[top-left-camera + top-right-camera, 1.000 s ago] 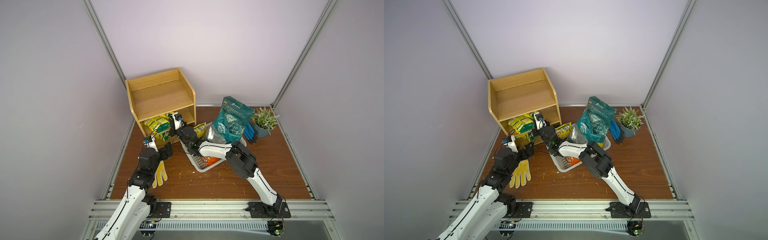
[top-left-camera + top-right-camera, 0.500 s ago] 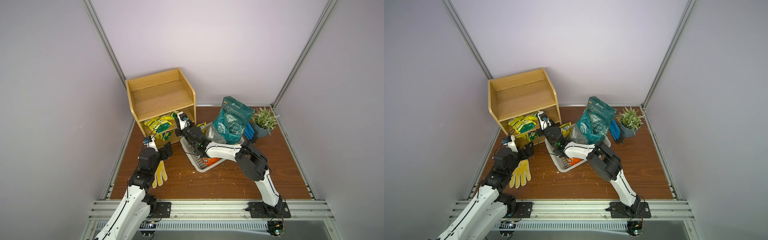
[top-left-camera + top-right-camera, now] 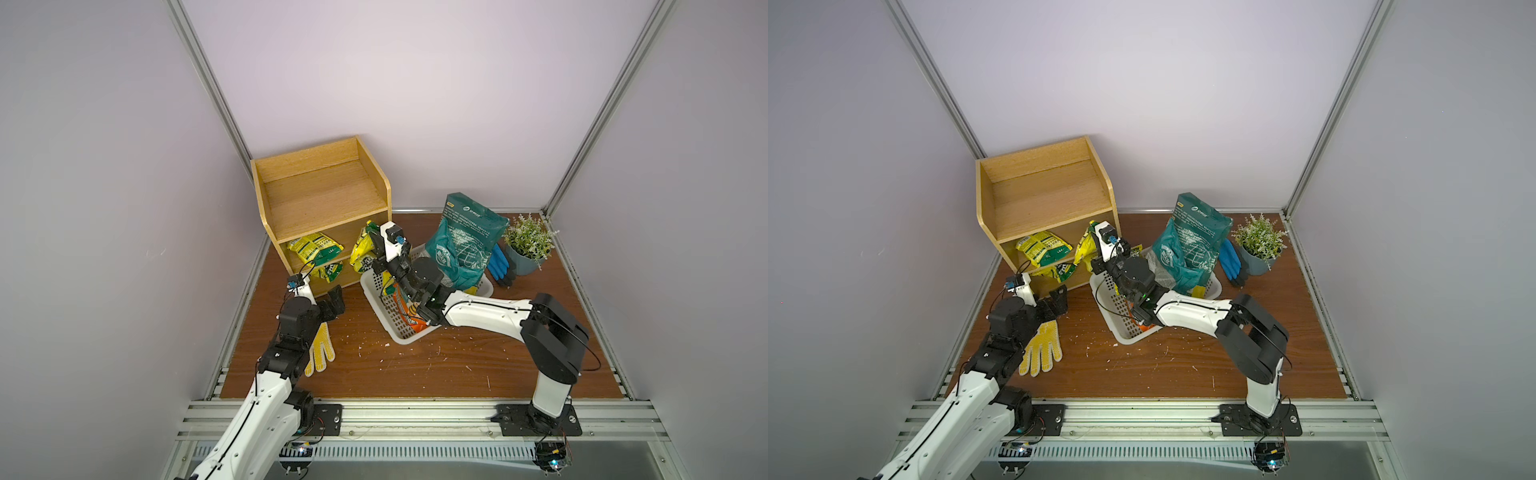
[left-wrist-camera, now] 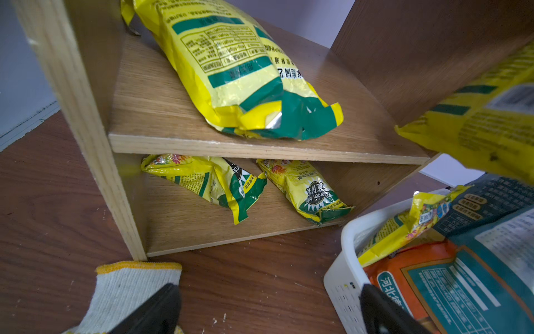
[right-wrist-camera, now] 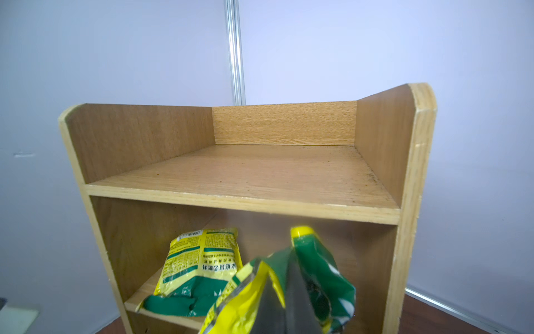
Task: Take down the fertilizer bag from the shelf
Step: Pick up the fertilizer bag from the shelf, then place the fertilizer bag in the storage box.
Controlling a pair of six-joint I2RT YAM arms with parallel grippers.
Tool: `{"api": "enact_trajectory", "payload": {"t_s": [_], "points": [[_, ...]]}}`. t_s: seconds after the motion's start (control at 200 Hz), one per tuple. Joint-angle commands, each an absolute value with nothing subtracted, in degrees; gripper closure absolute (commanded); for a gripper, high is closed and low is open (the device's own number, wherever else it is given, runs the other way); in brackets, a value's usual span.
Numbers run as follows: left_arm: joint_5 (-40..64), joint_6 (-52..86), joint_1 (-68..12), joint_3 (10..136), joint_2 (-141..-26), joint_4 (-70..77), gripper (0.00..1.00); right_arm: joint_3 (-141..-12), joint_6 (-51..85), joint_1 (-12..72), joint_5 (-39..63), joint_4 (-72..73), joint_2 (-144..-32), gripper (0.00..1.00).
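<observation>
At the shelf's (image 3: 324, 199) near right corner, beside the white basket (image 3: 376, 309), the right gripper (image 3: 374, 245), clamped on the fertilizer bag (image 3: 360, 254), has drawn it clear of the middle tier, probably leaving only set-down; left gripper (image 3: 334, 305) fingers apart

Held fertilizer bag (image 4: 485, 121) blurred, cut by edge; blue gloves (image 3: 497, 261) half-hidden.

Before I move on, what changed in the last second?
The right gripper, shut on a yellow fertilizer bag, has drawn it off the middle tier of the shelf toward the white basket. The open left gripper, the yellow glove and the teal sack stayed put.
</observation>
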State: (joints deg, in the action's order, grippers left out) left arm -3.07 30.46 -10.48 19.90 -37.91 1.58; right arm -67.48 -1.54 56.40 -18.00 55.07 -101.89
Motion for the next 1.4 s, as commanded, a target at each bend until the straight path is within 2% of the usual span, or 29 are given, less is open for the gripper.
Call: {"api": "enact_trajectory", "payload": {"t_s": [0.0,0.225,0.485,0.746,1.056,1.261,1.396], "points": [[-3.2,30.6,-9.8,19.9,-38.3,2.5,0.00,-65.5,-2.4,57.3,-15.5,56.1,-92.6,1.00],[-1.8,30.5,-9.8,20.0,-39.6,2.7,0.00,-60.7,-1.3,57.7,-12.5,38.9,-81.5,1.00],[3.2,28.4,-9.8,23.4,-45.5,4.5,0.00,-58.1,-6.9,58.2,-10.1,26.3,-78.6,1.00],[2.0,23.4,-9.8,25.8,-50.2,5.5,0.00,-58.7,-12.2,57.9,-10.2,18.9,-84.2,1.00],[1.3,23.3,-9.8,23.8,-46.3,8.2,0.00,-58.2,-13.1,57.7,-21.1,19.9,-93.5,1.00],[0.9,23.9,-9.8,24.1,-47.4,6.8,0.00,-63.3,-12.6,57.8,-27.1,14.4,-100.2,1.00],[1.2,27.0,-9.8,24.1,-47.5,3.9,0.00,-67.3,-12.7,57.8,-27.5,9.2,-102.3,1.00]]}}
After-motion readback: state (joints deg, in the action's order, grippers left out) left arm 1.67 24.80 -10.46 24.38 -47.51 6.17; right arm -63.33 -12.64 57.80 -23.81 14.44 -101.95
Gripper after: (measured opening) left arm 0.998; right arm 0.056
